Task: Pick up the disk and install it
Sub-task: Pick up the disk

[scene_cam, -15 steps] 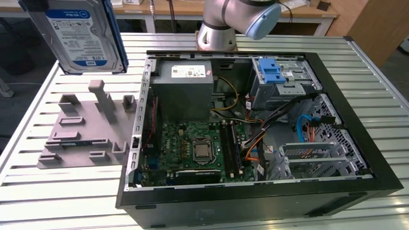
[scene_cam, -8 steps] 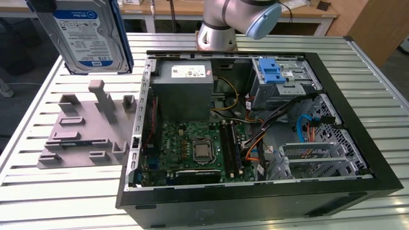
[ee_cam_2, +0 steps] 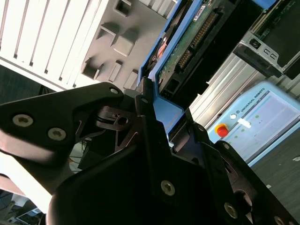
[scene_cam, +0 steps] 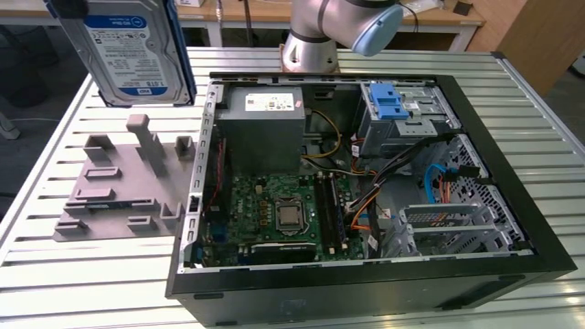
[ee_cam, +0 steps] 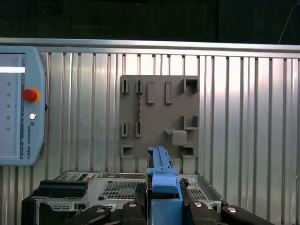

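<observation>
The disk [scene_cam: 137, 51], silver with a blue-and-white label and blue side rails, hangs upright in the air at the exterior view's upper left. It is above the slatted table, clear of the grey fixture plate [scene_cam: 119, 185]. My gripper [ee_cam: 162, 191] is shut on the disk [ee_cam: 161, 168], which appears edge-on between the black fingers [ee_cam: 140, 201]. In the second wrist view, the gripper [ee_cam_2: 165, 108] clamps the blue rail, and the disk's green circuit board [ee_cam_2: 187, 42] faces the camera.
An open computer case [scene_cam: 512, 205] lies on the table at the exterior view's right. It holds a grey power-supply box [scene_cam: 265, 123], a motherboard [scene_cam: 283, 212] and a drive cage with a blue latch [scene_cam: 398, 110]. The arm's base [scene_cam: 311, 48] stands behind it. A teach pendant [ee_cam: 18, 103] lies nearby.
</observation>
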